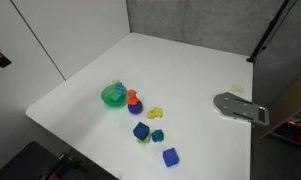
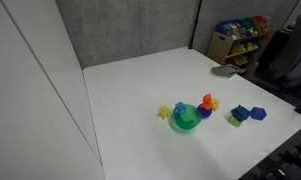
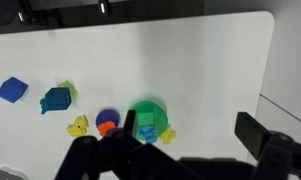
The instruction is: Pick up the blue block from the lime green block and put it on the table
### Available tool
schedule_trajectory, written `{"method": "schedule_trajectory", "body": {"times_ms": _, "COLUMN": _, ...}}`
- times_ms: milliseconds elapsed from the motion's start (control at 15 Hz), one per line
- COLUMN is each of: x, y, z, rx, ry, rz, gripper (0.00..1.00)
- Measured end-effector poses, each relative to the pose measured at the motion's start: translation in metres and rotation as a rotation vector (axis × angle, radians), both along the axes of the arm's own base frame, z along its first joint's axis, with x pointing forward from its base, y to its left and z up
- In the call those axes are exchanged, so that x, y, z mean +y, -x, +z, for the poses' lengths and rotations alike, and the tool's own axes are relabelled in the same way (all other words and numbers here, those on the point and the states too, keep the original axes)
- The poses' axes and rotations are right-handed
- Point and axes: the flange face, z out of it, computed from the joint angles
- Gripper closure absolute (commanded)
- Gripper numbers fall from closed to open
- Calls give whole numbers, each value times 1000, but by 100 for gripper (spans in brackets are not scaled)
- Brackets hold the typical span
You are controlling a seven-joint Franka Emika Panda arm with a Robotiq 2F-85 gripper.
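Observation:
The blue block (image 1: 141, 130) sits on top of the lime green block (image 1: 143, 139) near the front of the white table (image 1: 180, 70). The pair also shows in an exterior view, blue block (image 2: 238, 115) on lime block (image 2: 233, 122). In the wrist view the blue block (image 3: 55, 99) is at the left, with the lime green block (image 3: 69, 90) peeking out beside it. My gripper (image 3: 192, 125) is open and empty, high above the table, over the green bowl toy (image 3: 148, 118) and well to one side of the stacked blocks. The gripper does not show in either exterior view.
A brighter royal-blue cube (image 1: 170, 156) and a small teal block (image 1: 158, 135) lie near the stack. A yellow piece (image 1: 155, 113), an orange-and-purple toy (image 1: 133, 99) and the green bowl toy (image 1: 113, 95) lie further in. A grey metal object (image 1: 240, 105) lies near the table edge.

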Motion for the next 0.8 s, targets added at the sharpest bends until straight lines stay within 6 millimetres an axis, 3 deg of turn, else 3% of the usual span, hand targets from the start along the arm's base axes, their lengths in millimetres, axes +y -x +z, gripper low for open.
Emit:
{"method": "schedule_trajectory", "body": {"times_ms": 467, "x": -2, "y": -1, "z": 0, "rx": -4, "ry": 1, "rz": -6, "gripper": 0}}
{"method": "schedule_trajectory", "body": {"times_ms": 800, "x": -28, "y": -26, "z": 4, "rx": -61, "ry": 22, "rz": -98, "gripper": 0}}
